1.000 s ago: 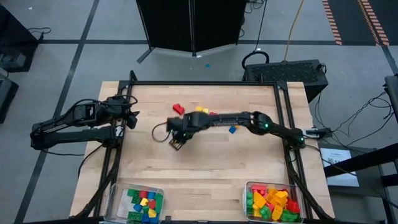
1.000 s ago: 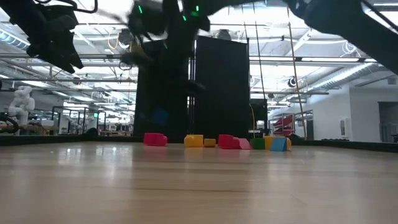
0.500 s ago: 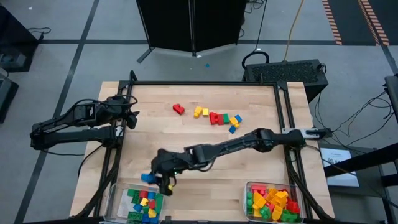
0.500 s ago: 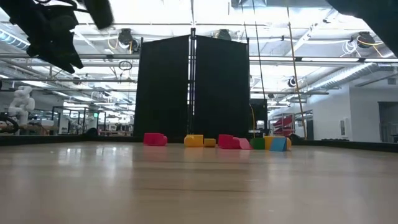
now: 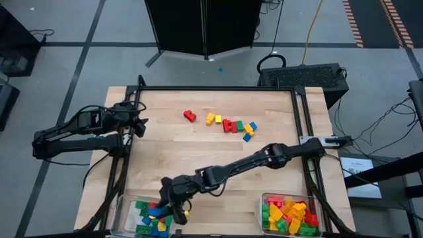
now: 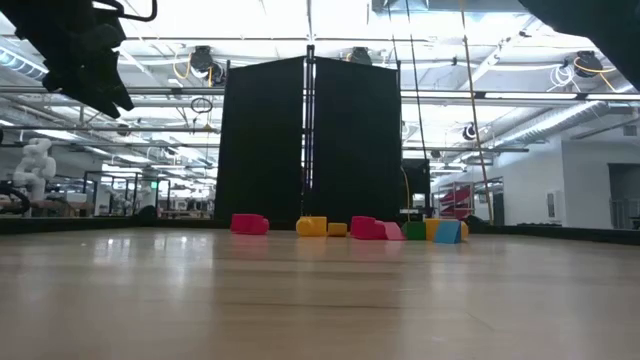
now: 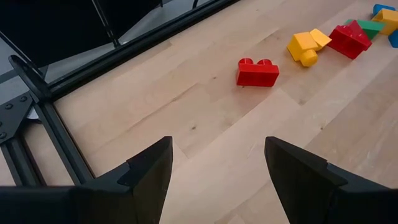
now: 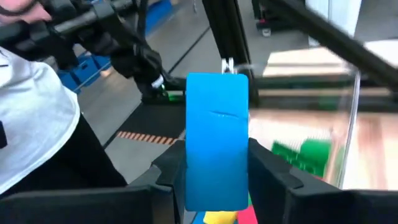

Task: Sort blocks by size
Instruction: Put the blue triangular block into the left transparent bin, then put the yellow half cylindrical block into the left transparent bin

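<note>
Since the frame a second earlier, the right arm had been swung from the block cluster at the far side of the worktop [image 5: 198, 158] to the near left corner. Its right pincer [image 5: 173, 209] was held over the left clear bin [image 5: 125, 210], clamped on a blue block [image 8: 217, 140] seen between its fingers [image 8: 273, 171] in the right wrist view. The left arm was kept at the worktop's left edge, its left pincer [image 7: 214, 165] spread wide and empty. Sorted blocks were seen in the left bin and in the right bin [image 5: 262, 213]. A loose row of blocks [image 5: 232, 124], with a red block [image 7: 257, 72] apart from the others, was left at the far side.
</note>
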`<state>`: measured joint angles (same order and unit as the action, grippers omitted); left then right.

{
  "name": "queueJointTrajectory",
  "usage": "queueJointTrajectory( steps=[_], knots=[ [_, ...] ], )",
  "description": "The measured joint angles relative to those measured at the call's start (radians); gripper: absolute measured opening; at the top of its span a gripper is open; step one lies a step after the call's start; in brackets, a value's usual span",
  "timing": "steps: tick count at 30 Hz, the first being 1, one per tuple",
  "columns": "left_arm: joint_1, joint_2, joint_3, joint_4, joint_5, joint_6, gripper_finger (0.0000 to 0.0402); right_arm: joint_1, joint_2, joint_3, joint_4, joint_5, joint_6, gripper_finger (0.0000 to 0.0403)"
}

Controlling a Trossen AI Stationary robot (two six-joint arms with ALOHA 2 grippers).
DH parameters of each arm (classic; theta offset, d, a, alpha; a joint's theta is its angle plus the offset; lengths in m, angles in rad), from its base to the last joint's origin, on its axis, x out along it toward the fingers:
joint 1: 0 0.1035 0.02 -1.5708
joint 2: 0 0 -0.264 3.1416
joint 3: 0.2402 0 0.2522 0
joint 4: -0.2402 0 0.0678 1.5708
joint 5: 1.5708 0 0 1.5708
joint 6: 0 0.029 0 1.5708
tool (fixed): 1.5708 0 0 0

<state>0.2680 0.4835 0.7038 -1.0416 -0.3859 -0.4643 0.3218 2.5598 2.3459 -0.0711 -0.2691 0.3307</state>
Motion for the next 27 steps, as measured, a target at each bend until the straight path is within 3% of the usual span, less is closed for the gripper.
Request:
queueJointTrajectory(
  steps=[9, 12, 15, 18, 23, 27],
  knots=[
    [0.0, 0.0, 0.0, 0.0, 0.0, 0.0, 0.0255, 0.008, 0.047, 0.0, -0.036, 0.037, 0.046, 0.0118],
    [0.0, 0.0, 0.0, 0.0, 0.001, 0.0, 0.0255, 0.007, 0.046, 0.0, -0.047, 0.107, 0.046, 0.019],
    [0.0, 0.0, 0.0, 0.0, 0.007, 0.0, 0.0255, 0.004, 0.046, 0.0, -0.04, 0.111, 0.072, 0.0269],
    [0.0, 0.0, 0.0, 0.0, 0.008, 0.001, 0.0255, -0.001, 0.045, 0.0, -0.028, 0.111, 0.108, 0.0312],
    [0.0, 0.0, 0.0, 0.0, 0.008, 0.001, 0.0255, -0.032, 0.004, -0.001, -0.093, 0.109, 0.131, 0.0321],
    [0.0, 0.0, 0.0, 0.0, 0.008, 0.001, 0.0255, -0.102, -0.12, -0.001, -0.237, 0.118, 0.088, 0.0308]
  ],
)
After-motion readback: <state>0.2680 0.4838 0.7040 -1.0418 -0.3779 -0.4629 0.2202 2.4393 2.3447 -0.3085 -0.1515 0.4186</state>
